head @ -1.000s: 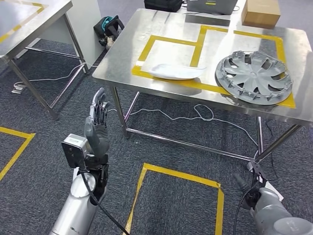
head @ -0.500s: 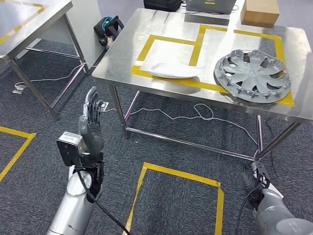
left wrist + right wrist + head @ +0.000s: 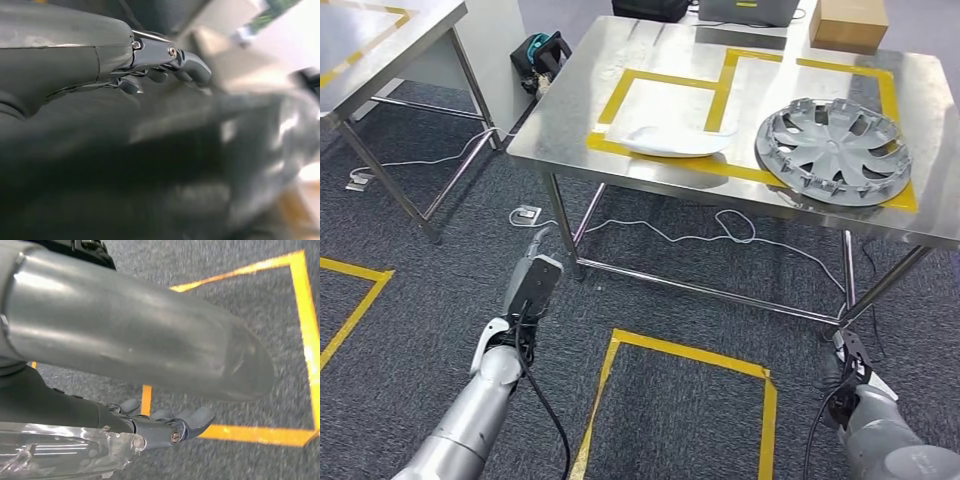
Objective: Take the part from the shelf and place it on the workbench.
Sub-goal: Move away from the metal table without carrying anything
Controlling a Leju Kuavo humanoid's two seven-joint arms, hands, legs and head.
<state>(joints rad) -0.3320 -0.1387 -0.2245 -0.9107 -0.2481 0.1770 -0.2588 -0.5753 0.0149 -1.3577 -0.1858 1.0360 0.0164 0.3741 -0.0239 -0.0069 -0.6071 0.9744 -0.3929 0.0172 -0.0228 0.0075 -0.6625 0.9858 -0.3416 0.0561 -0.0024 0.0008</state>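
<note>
Two tables stand before us: one big steel table point(image 3: 569, 120) in the middle and a second table point(image 3: 365, 50) off to the left. On the big table we count two parts. One is a long white part point(image 3: 675, 143) lying flat on the yellow tape point(image 3: 660, 160), and one is a round grey wheel cover point(image 3: 833, 150) lying to its right, close beside it. One brown box point(image 3: 848, 22) sits at the far edge, and one dark bag point(image 3: 543, 55) lies on the floor between the tables.

We have two hands, and both hang low over the grey carpet point(image 3: 682, 410), well away from the parts. Our left hand point(image 3: 162, 60) points forward and down; its fingers point(image 3: 188, 65) lie stretched out close side by side, and we see nothing in them. In the head view the wrist camera box point(image 3: 533, 283) hides most of that hand. Our right hand point(image 3: 162, 427) hangs beside our body with its fingers point(image 3: 198, 419) loosely stretched and nothing in them. One yellow tape square point(image 3: 743, 365) marks the floor between our arms. White wires point(image 3: 682, 238) trail on the floor under the big table.
</note>
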